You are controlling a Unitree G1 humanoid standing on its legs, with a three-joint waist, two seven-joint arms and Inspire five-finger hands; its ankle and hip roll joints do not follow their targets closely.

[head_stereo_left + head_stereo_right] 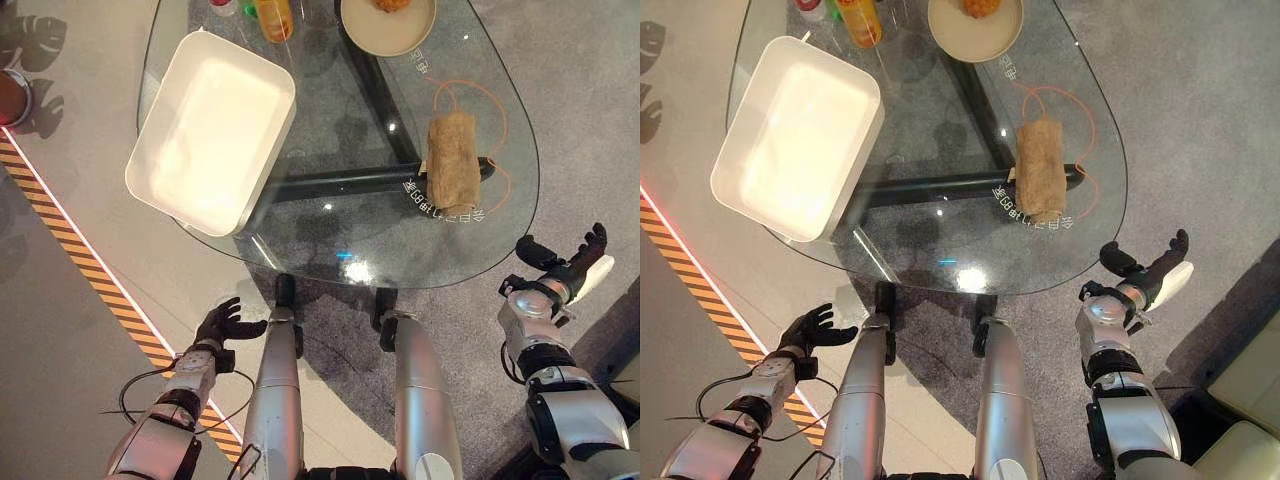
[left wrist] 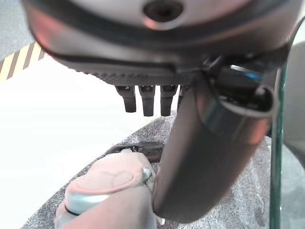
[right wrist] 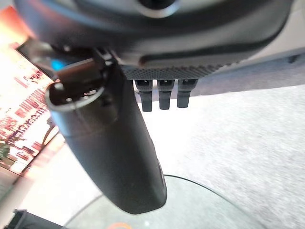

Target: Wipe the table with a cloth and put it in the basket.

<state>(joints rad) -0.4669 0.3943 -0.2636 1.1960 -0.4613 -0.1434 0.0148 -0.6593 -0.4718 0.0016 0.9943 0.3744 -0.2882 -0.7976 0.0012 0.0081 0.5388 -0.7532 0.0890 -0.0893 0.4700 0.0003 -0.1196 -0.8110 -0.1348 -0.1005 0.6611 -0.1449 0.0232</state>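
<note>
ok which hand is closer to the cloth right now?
Right. The right hand hangs open just off the table edge nearest the cloth. The left hand is open below the table's near edge, on the far side from it.

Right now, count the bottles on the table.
2, both at the far edge beyond the basket: an orange bottle and a red-capped bottle on its left. More may lie beyond view.

Left robot hand (image 1: 222, 325) low, fingers relaxed, right robot hand (image 1: 565, 265) raised, fingers spread
</note>
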